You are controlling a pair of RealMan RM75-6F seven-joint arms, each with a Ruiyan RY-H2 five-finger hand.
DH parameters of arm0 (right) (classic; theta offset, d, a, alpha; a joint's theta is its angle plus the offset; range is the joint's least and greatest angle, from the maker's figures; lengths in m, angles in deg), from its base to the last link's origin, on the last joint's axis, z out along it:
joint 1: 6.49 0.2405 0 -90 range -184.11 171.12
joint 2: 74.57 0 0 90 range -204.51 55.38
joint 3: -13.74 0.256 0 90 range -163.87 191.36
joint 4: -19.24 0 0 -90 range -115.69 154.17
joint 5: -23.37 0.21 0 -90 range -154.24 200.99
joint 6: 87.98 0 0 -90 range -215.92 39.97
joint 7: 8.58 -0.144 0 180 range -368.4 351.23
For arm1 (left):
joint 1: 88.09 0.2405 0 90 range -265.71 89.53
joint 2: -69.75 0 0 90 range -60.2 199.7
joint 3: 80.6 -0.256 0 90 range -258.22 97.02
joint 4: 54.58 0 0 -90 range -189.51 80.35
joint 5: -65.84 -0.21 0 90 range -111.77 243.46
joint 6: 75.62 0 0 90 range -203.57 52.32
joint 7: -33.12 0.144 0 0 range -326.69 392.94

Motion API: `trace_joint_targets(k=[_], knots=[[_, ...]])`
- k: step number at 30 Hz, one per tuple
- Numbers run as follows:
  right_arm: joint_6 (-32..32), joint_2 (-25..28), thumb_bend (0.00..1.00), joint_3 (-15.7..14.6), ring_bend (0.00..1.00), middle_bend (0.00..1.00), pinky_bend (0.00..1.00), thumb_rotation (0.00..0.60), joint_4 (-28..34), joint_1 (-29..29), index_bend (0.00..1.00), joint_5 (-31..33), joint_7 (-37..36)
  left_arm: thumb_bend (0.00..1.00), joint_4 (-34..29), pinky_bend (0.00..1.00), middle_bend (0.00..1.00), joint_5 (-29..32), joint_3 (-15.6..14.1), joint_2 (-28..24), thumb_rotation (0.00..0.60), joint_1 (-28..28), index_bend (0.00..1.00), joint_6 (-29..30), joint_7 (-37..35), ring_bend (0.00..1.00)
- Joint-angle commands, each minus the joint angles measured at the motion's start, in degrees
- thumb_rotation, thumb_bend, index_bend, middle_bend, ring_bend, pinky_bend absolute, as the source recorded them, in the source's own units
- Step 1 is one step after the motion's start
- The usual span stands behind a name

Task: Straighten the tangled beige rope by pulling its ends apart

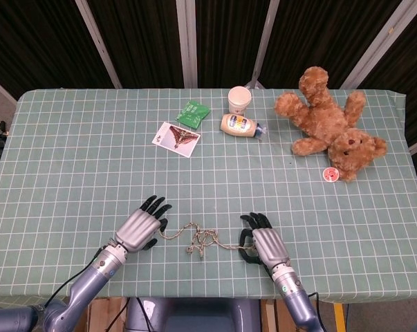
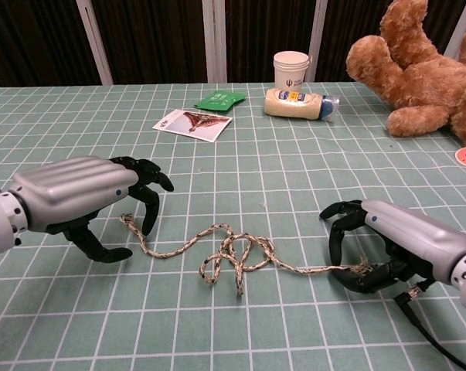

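The left hand (image 2: 78, 201) arches over the rope's (image 2: 233, 251) nine-o'clock end, fingers curled but apart, apparently readying a pinch. The tangle lies mid-table. At three o'clock the right hand (image 2: 387, 247) pinches the other end, anchoring it for the pull.

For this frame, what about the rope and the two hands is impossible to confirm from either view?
- Left hand: its fingers arch over the rope end in the chest view; contact can't be confirmed. Head view: too small.
- Right hand: the rope runs in under it; its fingers hide the actual pinch.
- Tangle: whether it is knotted or loosely looped is too fine to tell.
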Motion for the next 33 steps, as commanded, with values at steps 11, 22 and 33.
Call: trace_joint_targets(k=[11,22,33], knots=[[0.0,0.8,0.43,0.0,0.00,0.17,0.00,0.600,0.0,-0.1,0.63,-0.2,-0.6,0.42,2.0,0.00,0.13,3.0,0.0,3.1,0.600,-1.4,0.52,0.2,2.0,0.00],[0.0,1.3,0.44,0.2,0.00,0.17,0.00,0.600,-0.2,-0.2,0.62,0.0,-1.1,0.45,3.3,0.00,0.13,4.8,-0.1,5.4,0.600,-2.5,0.52,0.4,2.9,0.00],[0.2,2.0,0.44,0.3,0.00,0.17,0.00,0.600,0.1,-0.4,0.63,-0.1,-1.6,0.48,4.0,0.00,0.15,6.6,-0.9,6.9,0.600,-3.0,0.59,1.1,4.1,0.00]])
